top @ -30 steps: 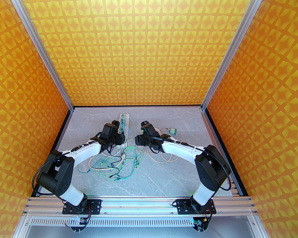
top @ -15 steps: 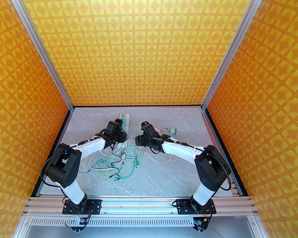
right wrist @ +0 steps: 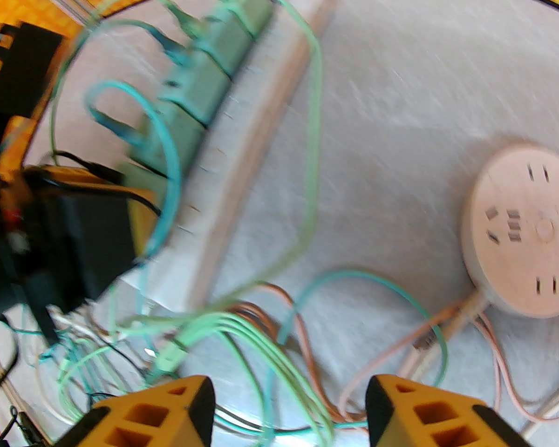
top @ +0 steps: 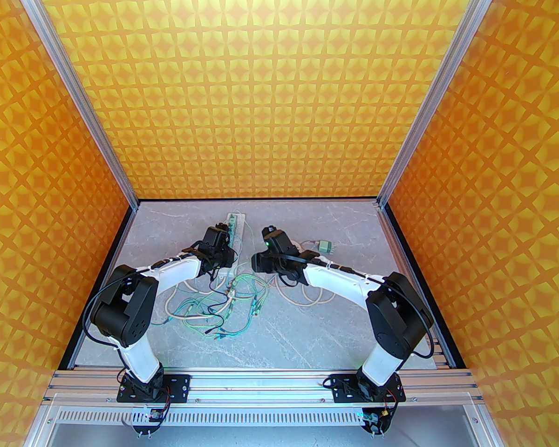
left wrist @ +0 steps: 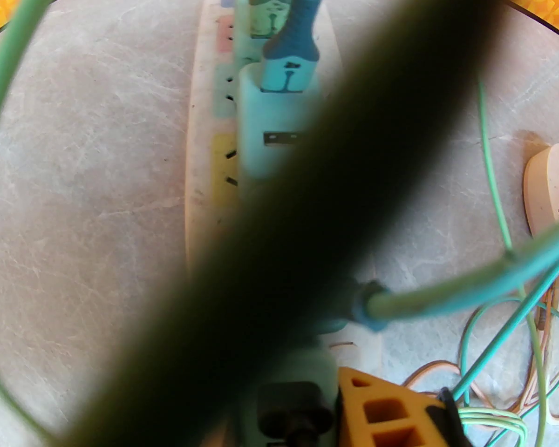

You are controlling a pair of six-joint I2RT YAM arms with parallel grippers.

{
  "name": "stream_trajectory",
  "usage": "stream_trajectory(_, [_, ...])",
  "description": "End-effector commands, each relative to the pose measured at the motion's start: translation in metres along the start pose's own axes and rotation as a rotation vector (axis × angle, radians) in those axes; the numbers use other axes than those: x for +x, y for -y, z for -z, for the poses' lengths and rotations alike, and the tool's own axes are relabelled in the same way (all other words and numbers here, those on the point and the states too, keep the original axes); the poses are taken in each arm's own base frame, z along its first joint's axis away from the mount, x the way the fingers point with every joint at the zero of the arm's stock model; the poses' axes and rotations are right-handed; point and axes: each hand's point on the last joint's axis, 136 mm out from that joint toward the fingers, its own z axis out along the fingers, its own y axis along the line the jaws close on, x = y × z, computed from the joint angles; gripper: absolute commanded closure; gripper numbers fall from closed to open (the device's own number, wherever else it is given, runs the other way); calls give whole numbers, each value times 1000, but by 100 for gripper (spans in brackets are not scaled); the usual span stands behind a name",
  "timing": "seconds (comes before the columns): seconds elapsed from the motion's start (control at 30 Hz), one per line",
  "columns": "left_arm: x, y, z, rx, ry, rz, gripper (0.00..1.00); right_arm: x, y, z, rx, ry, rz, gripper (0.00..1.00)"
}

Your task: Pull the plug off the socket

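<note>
Since a second ago the left arm has shifted a little forward and inward, with the left gripper (top: 226, 260) still at the near end of the long white power strip (top: 235, 221). The right arm has edged slightly left.

The left gripper is pressed together on the nearest pale green plug block (left wrist: 310, 363). This plug still sits in the strip, last in a row of similar blocks. One orange finger (left wrist: 377, 410) lies against its side. The other is hidden behind a dark blurred cable (left wrist: 316, 212) crossing the left wrist lens.

Nearer the bases, a tangle of thin green and cream cables (top: 219, 305) lies on the grey marbled table (top: 307, 333).

The right gripper (right wrist: 289, 401) hovers just right of the strip, fingers spread with nothing held and only cables below. Further right are a round beige socket hub (right wrist: 526, 231) and a small green adapter (top: 326, 246).
</note>
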Motion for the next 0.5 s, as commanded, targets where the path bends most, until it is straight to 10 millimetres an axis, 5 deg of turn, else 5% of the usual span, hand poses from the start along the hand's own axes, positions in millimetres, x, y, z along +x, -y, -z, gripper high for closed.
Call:
stream_trajectory(0.0, [5,-4,-1,-18,-9,-14,71,-30,-8,-8,-73,34,-59,60])
stream_trajectory(0.2, [2,-2,2,-11,-7,-14,70,-53,-3,-49,-221,-8,-235,88])
stream_trajectory(0.47, [-1,4,2,-3,-13,-23,70,-59,-17,-96,-332,-72,-348,100])
